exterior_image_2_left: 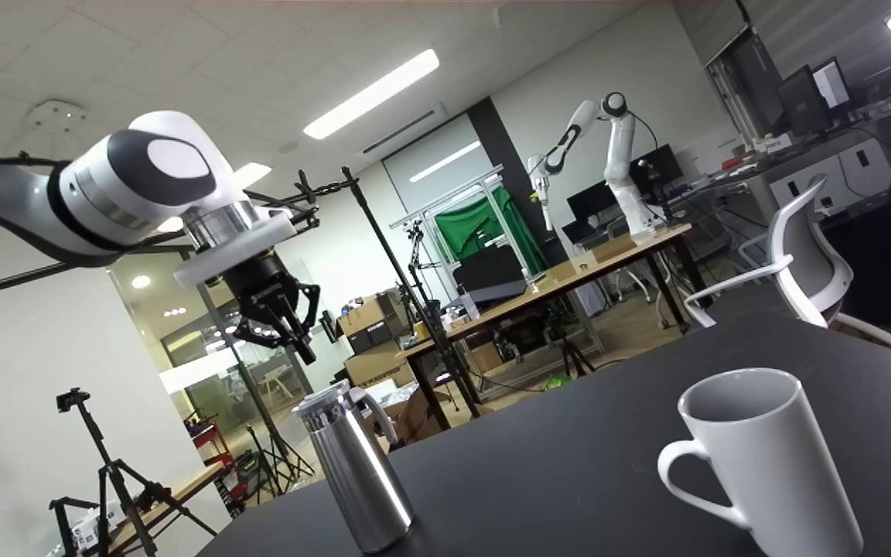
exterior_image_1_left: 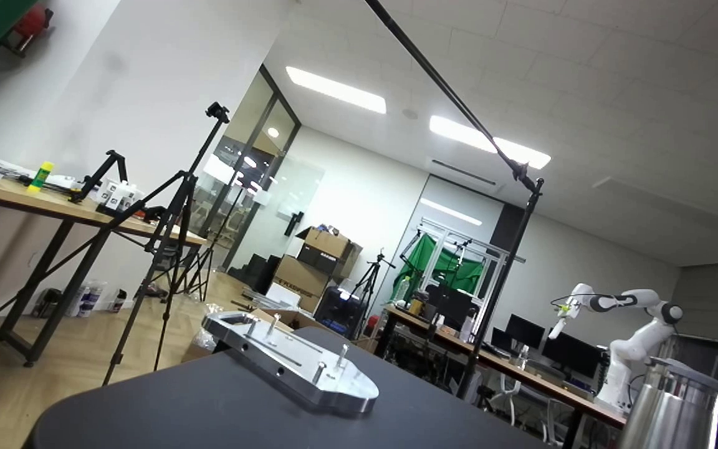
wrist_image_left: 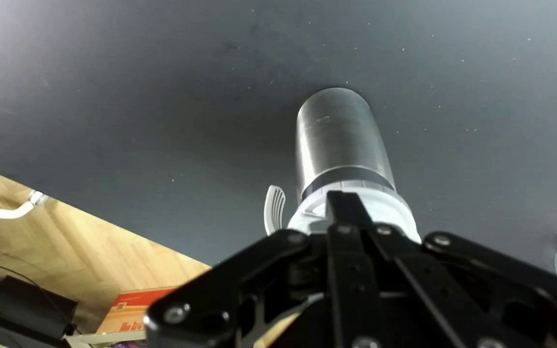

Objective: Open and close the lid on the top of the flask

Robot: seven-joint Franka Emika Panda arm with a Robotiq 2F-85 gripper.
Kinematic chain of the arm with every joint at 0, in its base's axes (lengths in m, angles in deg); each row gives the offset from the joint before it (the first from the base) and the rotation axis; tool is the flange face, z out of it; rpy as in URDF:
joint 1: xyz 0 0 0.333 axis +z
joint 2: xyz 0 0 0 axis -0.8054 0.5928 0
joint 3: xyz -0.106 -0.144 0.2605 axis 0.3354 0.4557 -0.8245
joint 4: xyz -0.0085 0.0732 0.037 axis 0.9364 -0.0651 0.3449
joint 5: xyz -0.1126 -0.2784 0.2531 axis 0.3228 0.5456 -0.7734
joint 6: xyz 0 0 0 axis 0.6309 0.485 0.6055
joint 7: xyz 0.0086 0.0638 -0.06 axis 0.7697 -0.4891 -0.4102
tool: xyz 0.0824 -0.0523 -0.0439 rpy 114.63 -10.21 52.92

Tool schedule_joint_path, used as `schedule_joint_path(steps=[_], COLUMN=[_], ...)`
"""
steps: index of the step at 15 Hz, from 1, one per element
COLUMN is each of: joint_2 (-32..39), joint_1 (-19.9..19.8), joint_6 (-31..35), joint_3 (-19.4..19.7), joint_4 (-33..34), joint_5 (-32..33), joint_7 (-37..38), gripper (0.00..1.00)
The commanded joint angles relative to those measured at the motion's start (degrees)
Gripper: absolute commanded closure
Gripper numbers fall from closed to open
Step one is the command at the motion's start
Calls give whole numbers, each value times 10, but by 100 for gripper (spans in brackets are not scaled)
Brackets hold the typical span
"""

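The flask (exterior_image_2_left: pixel 362 476) stands upright just below the end effector (exterior_image_2_left: pixel 305 353), apart.

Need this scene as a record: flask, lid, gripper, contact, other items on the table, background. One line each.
flask: shiny metal, standing upright on the dark table
lid: on top of the flask; whether fully latched cannot be told
gripper: shut, holding nothing, above the lid
contact: none; a gap shows between gripper and lid in an exterior view
other items on the table: pale mug, upright; flat metal plate with upright posts
background: second white robot arm; office chair
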Motion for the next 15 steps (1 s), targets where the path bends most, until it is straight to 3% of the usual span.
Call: schedule_joint_path(steps=[1,6,15], joint_2=[27,35,77], joint_1=[9,13,10], joint_6=[11,43,116], joint_3=[-20,-35,-42], joint_4=[32,33,22], joint_5=[32,55,39], joint_7=[32,31,13], gripper=[100,100,100])
